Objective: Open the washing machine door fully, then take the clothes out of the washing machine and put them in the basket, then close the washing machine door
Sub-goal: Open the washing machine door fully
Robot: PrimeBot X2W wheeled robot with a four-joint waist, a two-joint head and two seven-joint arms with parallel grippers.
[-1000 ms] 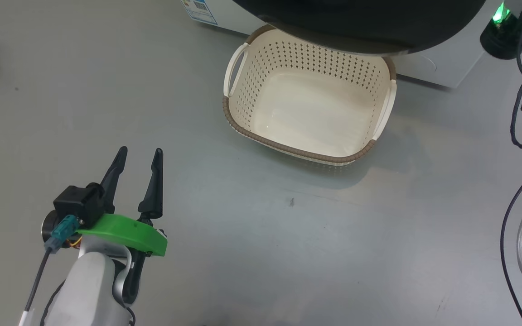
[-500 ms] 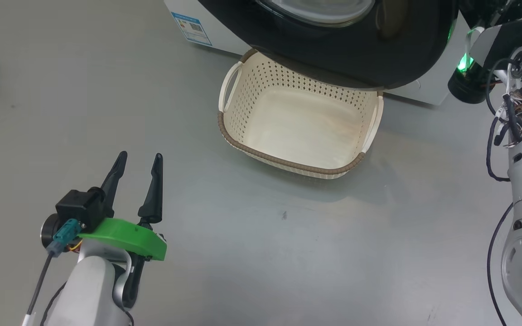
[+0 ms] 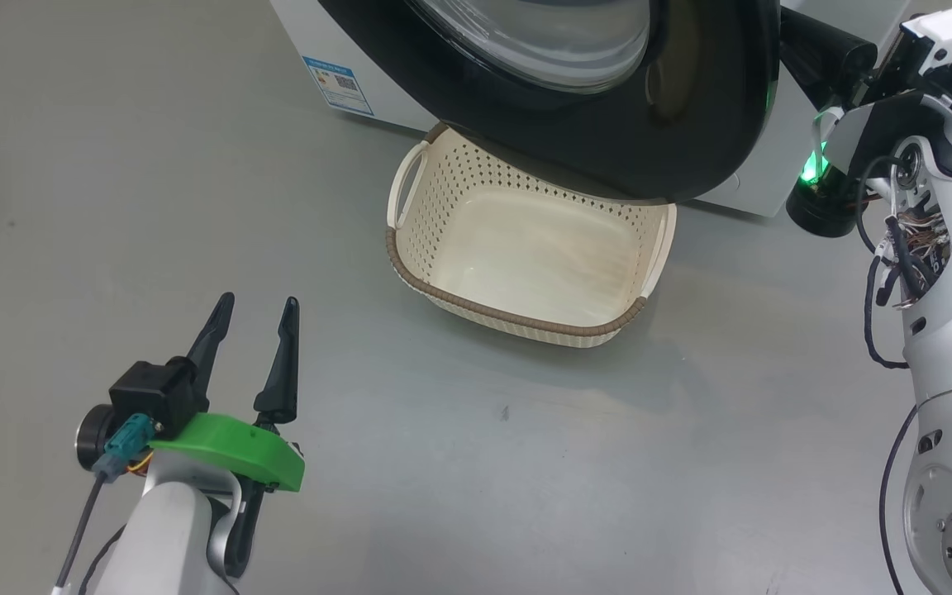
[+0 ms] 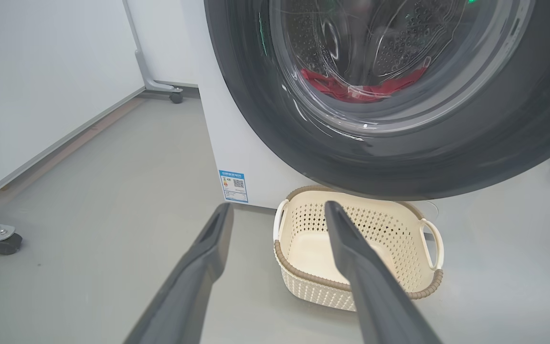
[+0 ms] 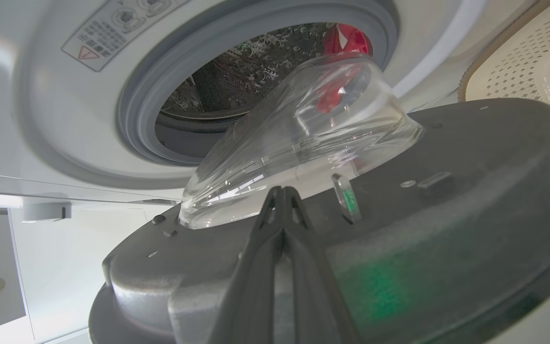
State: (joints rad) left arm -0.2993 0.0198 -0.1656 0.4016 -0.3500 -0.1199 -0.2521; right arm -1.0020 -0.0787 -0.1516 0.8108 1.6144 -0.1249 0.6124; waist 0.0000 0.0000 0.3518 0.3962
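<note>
Head camera tipped upward, washing machine door [image 3: 691, 124] swung farther across the basket [image 3: 517, 318], right arm [image 3: 951, 347] following.

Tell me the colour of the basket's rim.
Brown with a woven look, the rim edges the cream basket; the head view shows it best.

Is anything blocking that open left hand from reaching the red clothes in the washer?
Yes. The washing machine door, only partly open, stands between the left hand and the clothes, which show through its glass. It also overhangs the far side of the basket below.
</note>
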